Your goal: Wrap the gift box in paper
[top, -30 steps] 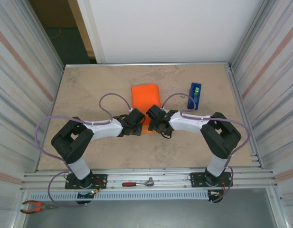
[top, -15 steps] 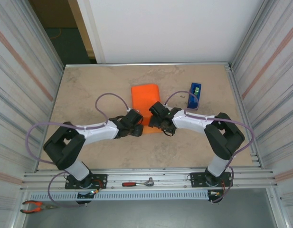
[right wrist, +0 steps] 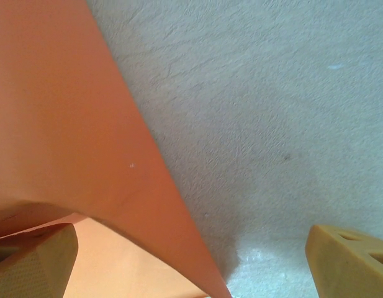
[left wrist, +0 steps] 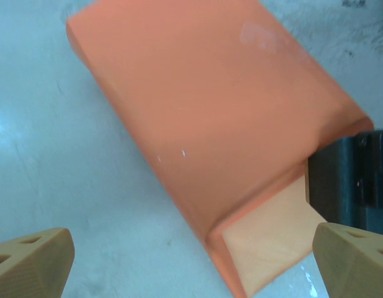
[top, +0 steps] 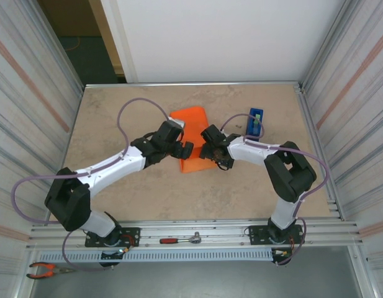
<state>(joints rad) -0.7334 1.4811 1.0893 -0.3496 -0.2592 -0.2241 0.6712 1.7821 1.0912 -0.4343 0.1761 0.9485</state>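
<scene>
The orange paper (top: 192, 132) lies folded into a flat packet mid-table; the gift box is hidden inside it. In the left wrist view the paper (left wrist: 210, 105) runs diagonally, its near end gaping with a pale inside. My left gripper (top: 184, 149) sits at the packet's left edge, open (left wrist: 191, 268), with nothing between its tan fingertips (left wrist: 31, 259). At the packet's lower right corner is my right gripper (top: 214, 155), also open (right wrist: 191, 264). There the paper's (right wrist: 61, 124) edge hangs over the left fingertip (right wrist: 30, 257).
A blue tape dispenser (top: 254, 124) stands just right of the right arm's wrist. A ratchet tool (top: 180, 239) lies on the front rail, and pliers lie in front of it at the left. Metal walls close in both sides of the beige table (top: 117, 118).
My left gripper has opened and reached farther up the packet's left side, its arm stretching out. The right gripper has slid slightly right and farther. The packet has turned a little.
</scene>
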